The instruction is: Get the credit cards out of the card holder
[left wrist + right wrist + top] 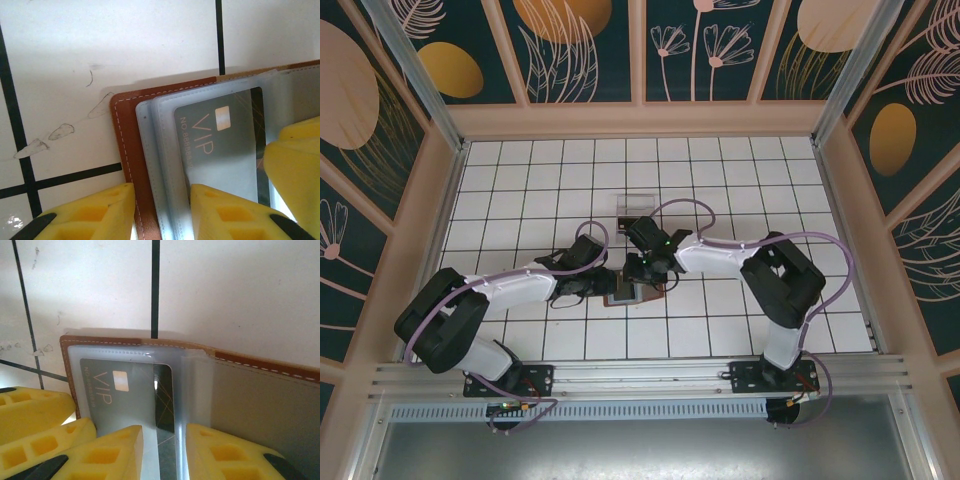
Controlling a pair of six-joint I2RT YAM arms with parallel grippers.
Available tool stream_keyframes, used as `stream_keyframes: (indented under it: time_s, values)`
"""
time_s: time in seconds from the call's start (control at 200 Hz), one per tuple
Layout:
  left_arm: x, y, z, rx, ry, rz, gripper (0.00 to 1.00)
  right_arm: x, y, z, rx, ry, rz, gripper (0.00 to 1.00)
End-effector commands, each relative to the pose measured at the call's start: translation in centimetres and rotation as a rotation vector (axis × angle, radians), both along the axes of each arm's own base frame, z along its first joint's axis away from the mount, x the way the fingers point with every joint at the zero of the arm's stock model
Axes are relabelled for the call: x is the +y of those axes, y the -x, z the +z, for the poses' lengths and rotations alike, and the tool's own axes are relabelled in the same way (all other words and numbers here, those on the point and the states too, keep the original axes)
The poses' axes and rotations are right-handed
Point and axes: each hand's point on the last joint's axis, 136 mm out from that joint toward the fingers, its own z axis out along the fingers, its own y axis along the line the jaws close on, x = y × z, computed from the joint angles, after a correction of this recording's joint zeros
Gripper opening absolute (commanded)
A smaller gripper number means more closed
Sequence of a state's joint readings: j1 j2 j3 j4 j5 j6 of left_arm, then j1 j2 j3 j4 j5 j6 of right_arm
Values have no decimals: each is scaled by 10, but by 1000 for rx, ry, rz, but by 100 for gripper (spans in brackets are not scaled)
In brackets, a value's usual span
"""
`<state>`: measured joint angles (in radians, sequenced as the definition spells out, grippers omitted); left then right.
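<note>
The left gripper (162,214), jaws part-spread and pinching nothing, straddles the brown edge of the open holder (126,150), while the right gripper (164,454), likewise spread, sits over the dark band of the card (125,400) in its clear sleeve (196,390), on the tiled table (720,180).

Card holder (625,296): lying open and flat on the white tiled table (520,180), near the front middle, its reddish-brown cover showing pale stitching along the edge
Sleeves (155,150): lying stacked inside the cover, clear with a grey-blue tint, their rounded corners fanning slightly
Credit card (215,145): sitting inside the top sleeve, grey-silver, showing "VIP", a small chip and a dark band along one side
</note>
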<state>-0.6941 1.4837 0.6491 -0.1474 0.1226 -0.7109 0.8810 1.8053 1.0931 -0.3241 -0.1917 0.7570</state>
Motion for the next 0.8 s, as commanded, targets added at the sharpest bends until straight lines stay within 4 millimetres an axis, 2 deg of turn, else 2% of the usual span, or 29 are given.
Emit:
stream_keyframes:
  time_s: [0.0, 0.275, 0.395, 0.48, 0.6, 0.796]
  values:
    - [15, 8, -9, 36, -83, 3, 34, -7, -4, 8, -16, 0, -9, 29]
    - [15, 9, -13, 45, -95, -3, 32, -8, -3, -1, 8, -33, -9, 22]
    - [15, 9, -14, 46, -96, -5, 32, -2, -1, 4, 7, -83, 5, 20]
    - [16, 8, -11, 36, -98, -1, 33, 3, -2, 7, 5, -108, 15, 20]
    - [17, 3, -1, 11, -98, 15, 42, 4, -1, 9, 7, -121, 17, 20]
    - [19, 2, 7, -7, -103, 19, 39, 6, -2, 12, 4, -135, 16, 20]
